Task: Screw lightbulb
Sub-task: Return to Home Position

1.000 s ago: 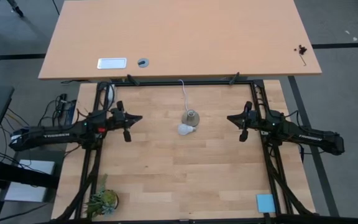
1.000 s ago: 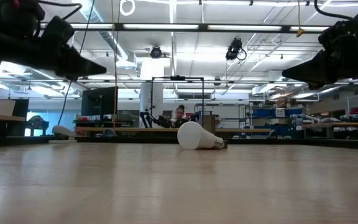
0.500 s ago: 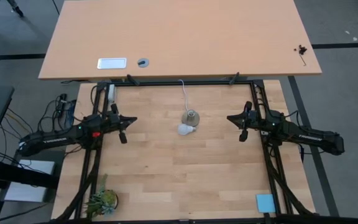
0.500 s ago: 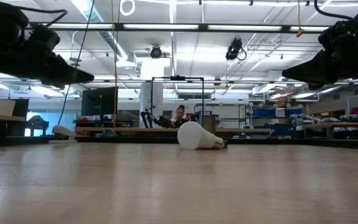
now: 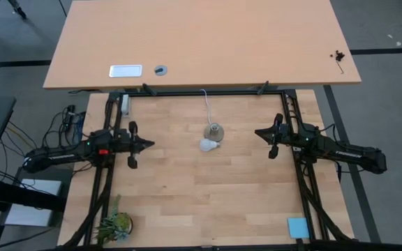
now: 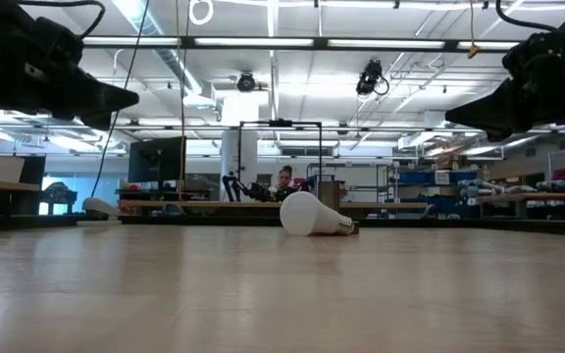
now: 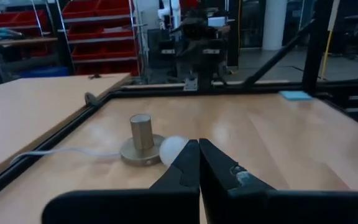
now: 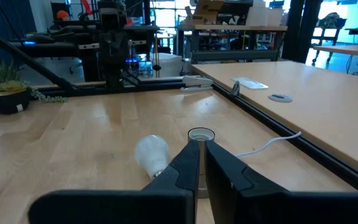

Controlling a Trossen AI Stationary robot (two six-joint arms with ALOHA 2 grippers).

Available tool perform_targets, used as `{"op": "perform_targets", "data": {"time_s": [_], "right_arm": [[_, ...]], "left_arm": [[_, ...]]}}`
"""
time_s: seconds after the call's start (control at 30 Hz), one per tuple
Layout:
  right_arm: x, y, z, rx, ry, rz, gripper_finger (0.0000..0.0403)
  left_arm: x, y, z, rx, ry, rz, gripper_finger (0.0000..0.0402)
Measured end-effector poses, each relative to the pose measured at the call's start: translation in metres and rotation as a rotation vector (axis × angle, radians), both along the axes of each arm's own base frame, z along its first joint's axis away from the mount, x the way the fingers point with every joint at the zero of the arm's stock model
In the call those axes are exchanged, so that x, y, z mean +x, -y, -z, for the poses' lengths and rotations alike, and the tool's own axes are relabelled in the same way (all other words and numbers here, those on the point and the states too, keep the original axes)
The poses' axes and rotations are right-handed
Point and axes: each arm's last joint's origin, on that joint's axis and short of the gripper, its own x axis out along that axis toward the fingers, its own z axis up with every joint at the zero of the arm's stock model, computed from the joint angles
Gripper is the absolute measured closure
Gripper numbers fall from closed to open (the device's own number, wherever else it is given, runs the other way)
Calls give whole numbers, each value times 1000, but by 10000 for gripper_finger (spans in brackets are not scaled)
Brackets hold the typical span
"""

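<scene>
Two grippers: left gripper [image 5: 149,143], right gripper [image 5: 257,132]. One lightbulb [image 5: 208,145], one gold lamp base [image 5: 215,131], one potted plant [image 5: 115,225], one blue pad [image 5: 298,226].

lightbulb [image 7: 171,148] half behind left gripper [image 7: 198,144]

left gripper [image 5: 147,143] is held raised at far left, fingers closed | right gripper [image 5: 259,132] is held raised at far right, fingers closed

Closed right claw [image 8: 199,144] faces lightbulb [image 8: 151,151] beside socket [image 8: 200,134].
</scene>
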Motion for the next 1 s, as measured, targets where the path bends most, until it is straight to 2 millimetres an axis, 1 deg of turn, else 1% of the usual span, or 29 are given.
{"op": "perform_targets", "data": {"time_s": [0.57,1.0], "right_arm": [[0,0,0,0,0,0,370],[0,0,0,0,-1,0,370]], "left_arm": [[0,0,-6,9,61,4,400],[0,0,-6,9,61,5,400]]}}
